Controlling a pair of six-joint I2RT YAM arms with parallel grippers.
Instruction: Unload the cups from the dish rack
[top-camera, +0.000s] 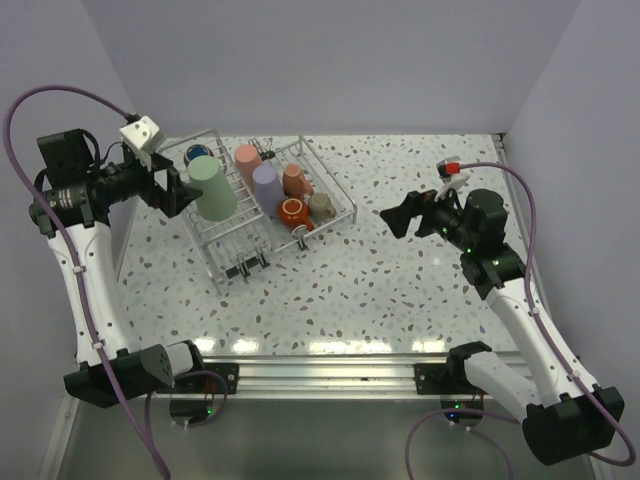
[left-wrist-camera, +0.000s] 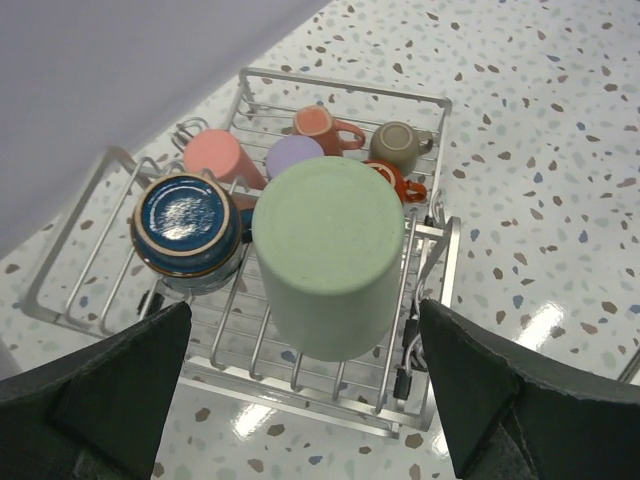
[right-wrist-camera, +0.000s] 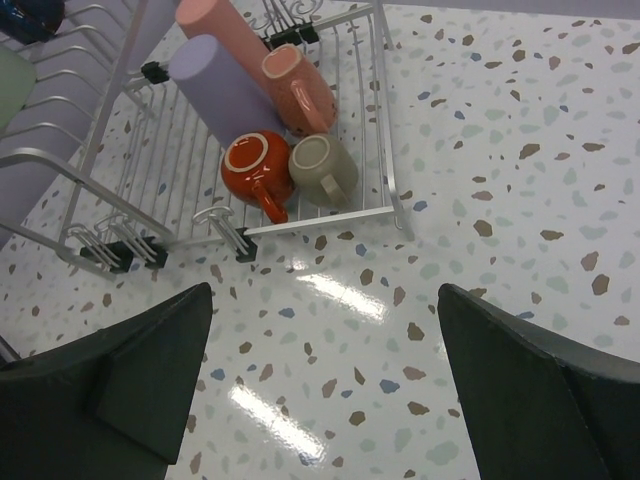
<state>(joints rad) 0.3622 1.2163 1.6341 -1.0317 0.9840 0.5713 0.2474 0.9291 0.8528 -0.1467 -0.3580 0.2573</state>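
The wire dish rack stands at the back left of the table. It holds a mint-green tumbler, a pink one, a lavender one, and salmon, orange-red, beige and dark blue cups. My left gripper is open and empty. In the left wrist view it sits just short of the upturned mint tumbler, not touching it. My right gripper is open and empty over bare table, right of the rack.
Black clips hang on the rack's near corner. The speckled table runs to the right and front of the rack. Grey walls close in the back and both sides. The left wall is close behind my left arm.
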